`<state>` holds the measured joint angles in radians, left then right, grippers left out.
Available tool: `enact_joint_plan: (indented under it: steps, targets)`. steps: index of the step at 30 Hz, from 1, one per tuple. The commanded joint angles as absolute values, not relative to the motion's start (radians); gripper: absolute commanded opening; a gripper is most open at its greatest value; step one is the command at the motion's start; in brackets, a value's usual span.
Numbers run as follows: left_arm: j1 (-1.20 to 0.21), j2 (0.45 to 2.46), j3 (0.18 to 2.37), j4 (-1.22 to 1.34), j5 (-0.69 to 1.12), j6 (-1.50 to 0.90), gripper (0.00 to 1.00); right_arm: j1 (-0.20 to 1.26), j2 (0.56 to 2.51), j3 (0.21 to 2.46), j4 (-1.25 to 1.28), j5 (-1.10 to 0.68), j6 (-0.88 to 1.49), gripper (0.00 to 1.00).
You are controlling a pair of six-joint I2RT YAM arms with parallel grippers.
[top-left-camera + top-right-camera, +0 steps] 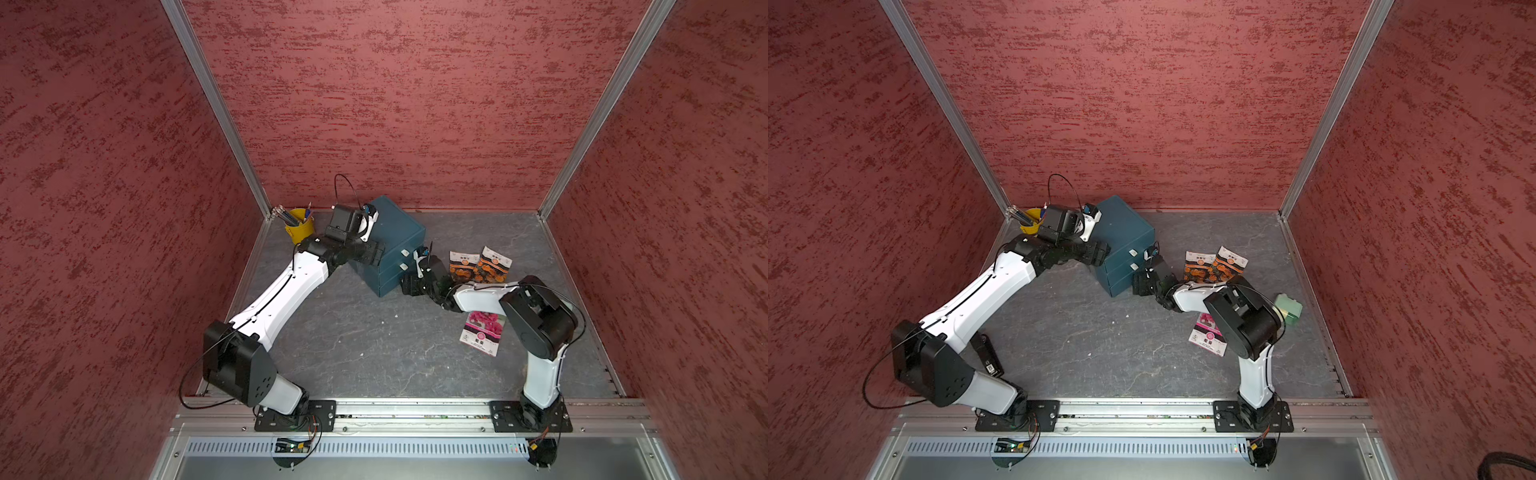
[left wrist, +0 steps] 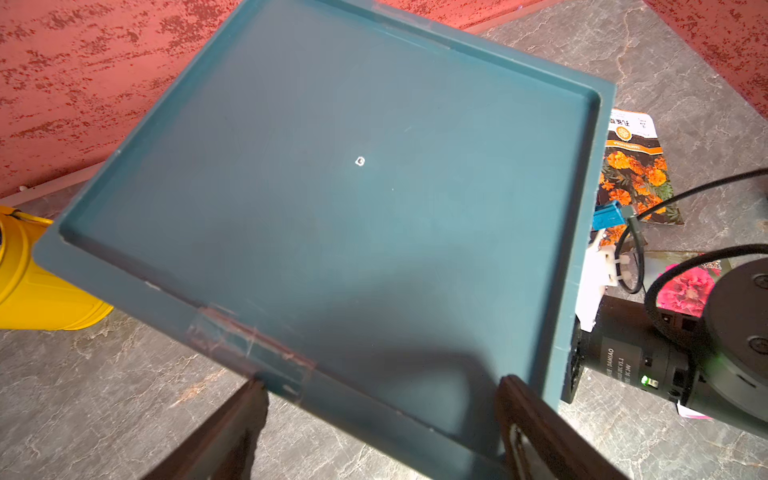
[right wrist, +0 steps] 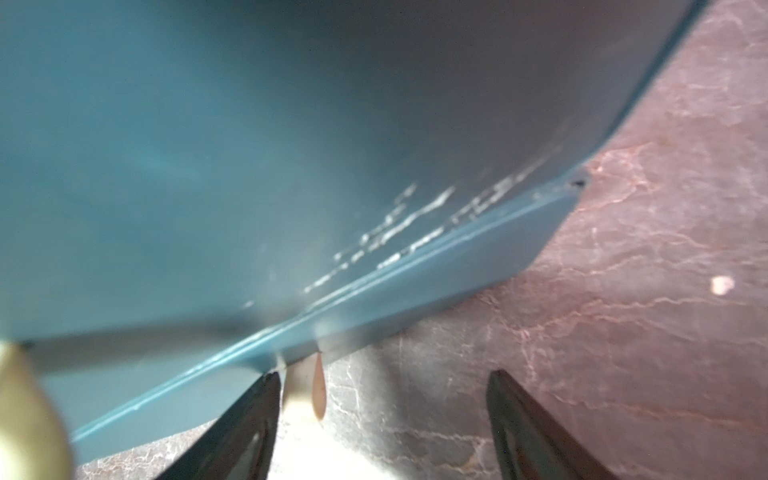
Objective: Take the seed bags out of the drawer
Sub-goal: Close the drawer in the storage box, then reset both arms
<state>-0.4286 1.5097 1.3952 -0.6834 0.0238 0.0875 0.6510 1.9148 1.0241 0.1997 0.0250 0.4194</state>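
The teal cabinet (image 1: 392, 237) stands at the back middle, and its drawers look pushed in. Two white pull tabs (image 1: 404, 252) show on its front. My left gripper (image 2: 382, 380) is open, its fingers (image 2: 232, 432) straddling the cabinet top's near edge (image 2: 332, 187). My right gripper (image 3: 382, 374) is open low at the bottom drawer (image 3: 415, 282), whose white tab (image 3: 303, 390) lies beside one finger. Two orange seed bags (image 1: 462, 266) (image 1: 493, 264) lie on the table right of the cabinet. The pink seed bag (image 1: 482, 332) lies nearer the front, partly under my right arm.
A yellow pencil bucket (image 1: 299, 226) stands in the back left corner beside my left wrist. A pale green box (image 1: 1289, 309) sits by the right wall. A black device (image 1: 988, 357) lies under my left arm. Red walls close three sides.
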Motion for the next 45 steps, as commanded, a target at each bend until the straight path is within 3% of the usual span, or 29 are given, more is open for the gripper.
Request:
enact_joint_plan:
  steps: [1, 6, 12, 16, 23, 27, 33, 40, 45]
  targets:
    - [-0.443, 1.576, 1.339, -0.896, 0.012, 0.14, 0.95, 0.658, 1.813, 1.025, 0.134, 0.066, 0.417, 0.89]
    - [-0.441, 1.511, 1.382, -0.817, -0.04, 0.084, 1.0, 0.658, 1.642, 0.959, -0.063, 0.064, 0.394, 0.98]
    - [-0.442, 1.359, 1.395, -0.688, -0.084, 0.007, 1.0, 0.64, 1.425, 0.926, -0.33, 0.103, 0.399, 0.98]
    - [-0.441, 1.222, 1.305, -0.616, -0.106, -0.026, 1.0, 0.609, 1.345, 0.957, -0.49, 0.126, 0.382, 0.99]
    - [-0.421, 1.048, 1.056, -0.602, -0.138, -0.086, 1.0, 0.463, 1.217, 0.932, -0.552, 0.107, 0.369, 0.99]
    - [-0.388, 0.96, 0.887, -0.512, -0.165, -0.119, 1.0, 0.375, 1.19, 0.913, -0.543, 0.111, 0.328, 0.99]
    - [-0.309, 0.918, 0.707, -0.324, -0.169, -0.099, 1.0, 0.282, 1.207, 0.876, -0.47, 0.27, 0.242, 0.99]
    - [-0.239, 0.974, 0.569, -0.071, -0.212, -0.074, 1.0, 0.15, 1.204, 0.67, -0.042, 0.318, 0.087, 0.99]
    - [-0.185, 1.022, 0.5, 0.136, -0.203, -0.004, 1.0, 0.104, 1.315, 0.657, 0.127, 0.272, 0.068, 0.99]
